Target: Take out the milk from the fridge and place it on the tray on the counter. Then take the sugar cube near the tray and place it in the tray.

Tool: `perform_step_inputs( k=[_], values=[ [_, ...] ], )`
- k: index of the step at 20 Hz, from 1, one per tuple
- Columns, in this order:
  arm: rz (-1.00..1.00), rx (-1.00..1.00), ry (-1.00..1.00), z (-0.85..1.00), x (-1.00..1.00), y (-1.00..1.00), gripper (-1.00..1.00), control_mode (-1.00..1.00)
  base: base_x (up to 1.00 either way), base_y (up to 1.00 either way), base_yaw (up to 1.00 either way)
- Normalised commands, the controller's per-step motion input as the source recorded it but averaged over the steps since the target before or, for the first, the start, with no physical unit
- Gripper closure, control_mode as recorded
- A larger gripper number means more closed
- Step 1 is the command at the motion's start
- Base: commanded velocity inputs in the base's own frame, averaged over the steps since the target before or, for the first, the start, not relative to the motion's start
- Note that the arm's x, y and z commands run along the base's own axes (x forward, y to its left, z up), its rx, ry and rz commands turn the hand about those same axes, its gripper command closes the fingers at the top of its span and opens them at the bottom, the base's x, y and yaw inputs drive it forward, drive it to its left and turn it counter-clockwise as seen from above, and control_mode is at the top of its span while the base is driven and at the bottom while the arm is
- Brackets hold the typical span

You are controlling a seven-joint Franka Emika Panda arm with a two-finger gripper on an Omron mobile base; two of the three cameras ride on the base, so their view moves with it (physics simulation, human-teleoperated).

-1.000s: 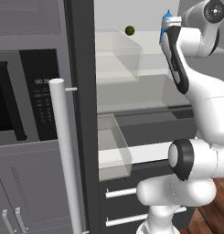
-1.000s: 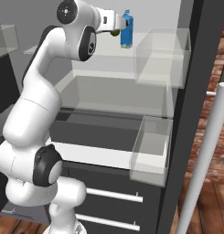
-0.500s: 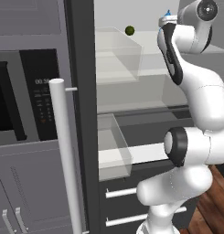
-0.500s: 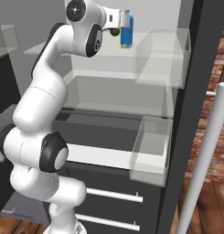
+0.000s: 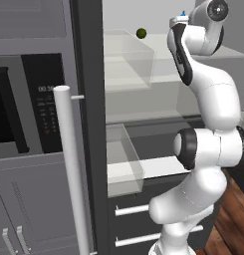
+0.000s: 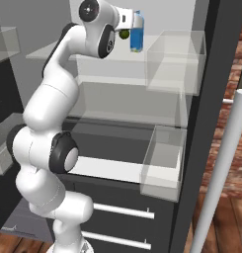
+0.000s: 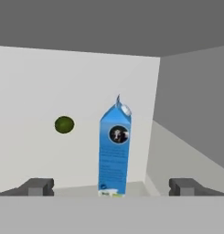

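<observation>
Small dark-green ball (image 5: 141, 33), black-fronted microwave (image 5: 29, 107), brick wall (image 6: 231, 94), wood floor (image 6: 226, 232)

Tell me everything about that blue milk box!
The milk carton is tall, slim and bright blue, with a pointed folded top, a small cap near the peak and a round dark picture on its front. It looks like cardboard. It stands upright on a high pale shelf inside the fridge. A little green ball sits apart from it. The open gripper faces it without touching.

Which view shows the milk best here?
The hand view: the whole milk stands upright, front mark facing the camera. The right base view shows it small beside the hand; the left base view shows just its tip behind the arm.
</observation>
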Motion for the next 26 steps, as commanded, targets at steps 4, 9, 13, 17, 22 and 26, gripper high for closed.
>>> perform_step_inputs(
  k=[4,9,13,17,22,26],
  values=[
    [0.00,0.01,0.00,0.00,0.23,-0.15,-1.00,-1.00,0.00,0.00,0.00],
    [0.00,0.00,0.00,0.00,0.24,-0.13,-1.00,-1.00,0.00,0.00,0.00],
    [0.00,0.00,0.00,0.00,0.23,-0.09,-1.00,-1.00,0.00,0.00,0.00],
    [0.00,0.00,-0.01,0.00,0.27,-0.06,-1.00,-1.00,0.00,0.00,0.00],
    [0.00,0.00,-0.01,0.00,0.25,-0.01,-1.00,-1.00,0.00,0.00,0.00],
    [0.00,0.00,0.00,0.00,0.24,0.00,-1.00,-1.00,0.00,0.00,0.00]
  ],
)
